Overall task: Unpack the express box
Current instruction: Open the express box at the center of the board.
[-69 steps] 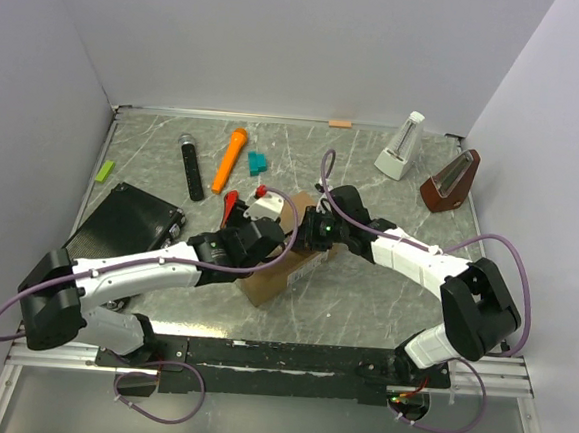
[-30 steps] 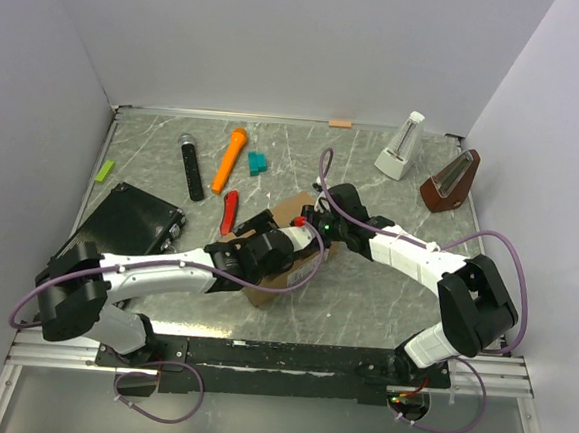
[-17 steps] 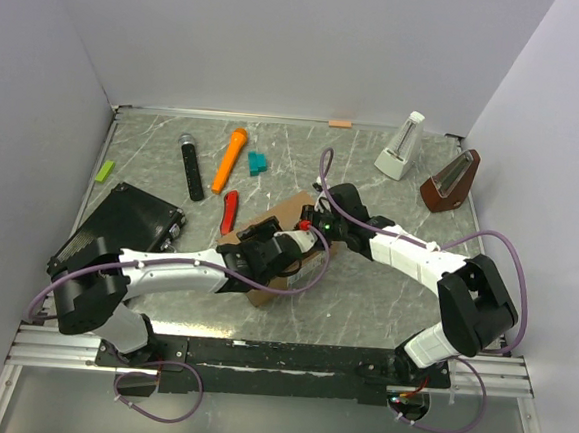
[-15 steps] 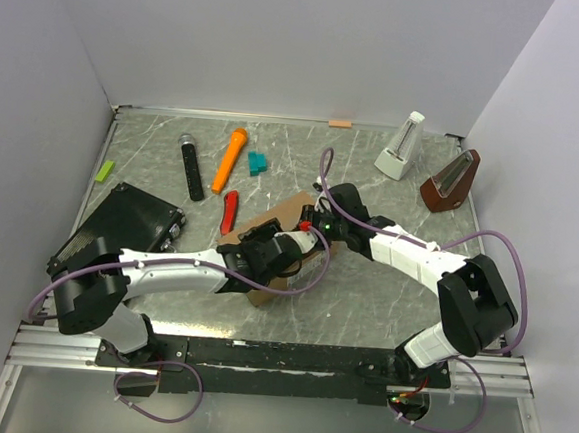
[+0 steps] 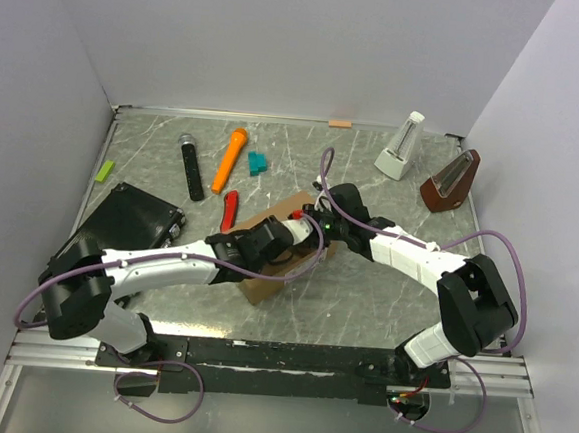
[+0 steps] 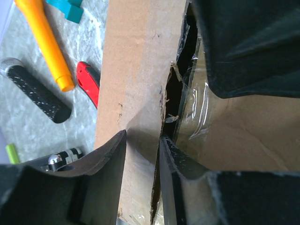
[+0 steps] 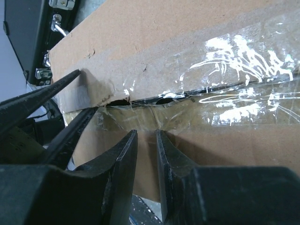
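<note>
Brown box (image 5: 262, 287): sitting in the middle of the table (image 5: 383, 304), both my grippers down on its top. Flaps lie flat, and the seam is split into a dark slit under crinkled clear tape (image 7: 225, 70).
Left gripper (image 6: 143, 137): over the box's top with its fingers a narrow way apart. A strip of flap shows between them and one tip is right at the slit. Pinching or only resting, I can't tell.
Right gripper (image 7: 146, 132): tips almost together with a slim gap, right at the cardboard just below the taped seam. Whether they nip anything, I can't tell.
By the box: red cutter (image 5: 231, 210) just off its far-left side. Orange torch (image 5: 231, 159), black handle (image 5: 191, 166) and teal blocks (image 5: 258, 162) lie beyond.
Left side: black case (image 5: 123, 224), with a green chip (image 5: 105, 170) near the wall.
Far right: white metronome (image 5: 401, 147) and brown metronome (image 5: 451, 179), well apart from the box.
</note>
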